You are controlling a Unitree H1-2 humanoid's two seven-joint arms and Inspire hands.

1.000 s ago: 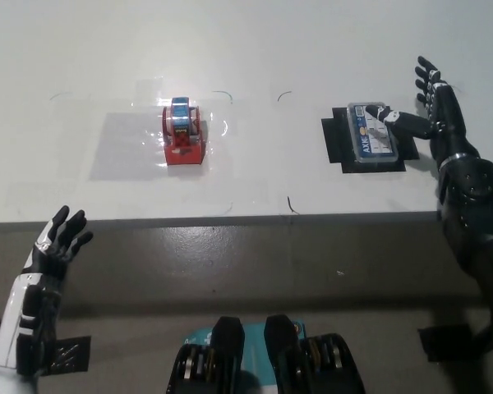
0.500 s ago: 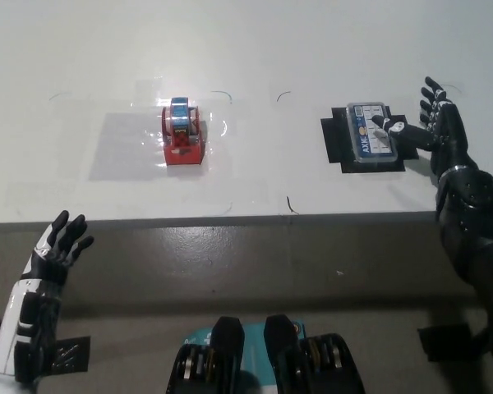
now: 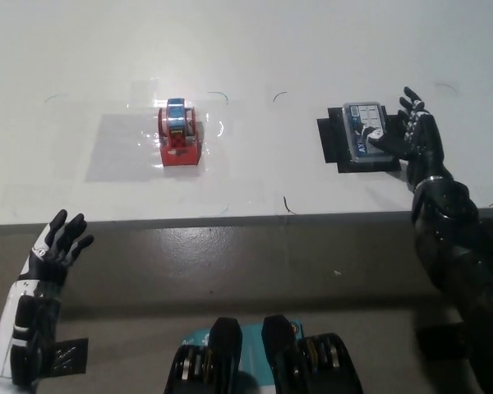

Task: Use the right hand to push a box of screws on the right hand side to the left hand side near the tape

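Observation:
The box of screws [image 3: 363, 133] is a small clear case with a blue label, lying on a black patch [image 3: 332, 146] at the right of the white table. My black right hand [image 3: 409, 135] is open and is just right of the box, its thumb lying over the lid. The tape [image 3: 179, 134], a blue roll in a red dispenser, stands at the table's left middle, far from the box. My white left hand [image 3: 56, 248] hangs open below the table's front edge at the lower left.
The white table [image 3: 255, 57] stretches between the tape and the box with only thin pen marks on it. A shiny film patch [image 3: 119, 148] lies to the left of the tape. The table's front edge [image 3: 230, 219] runs across the middle of the picture.
My right hand has moved left and down towards the box's right side. The box appears to stay on its black patch. The left hand has hardly moved.

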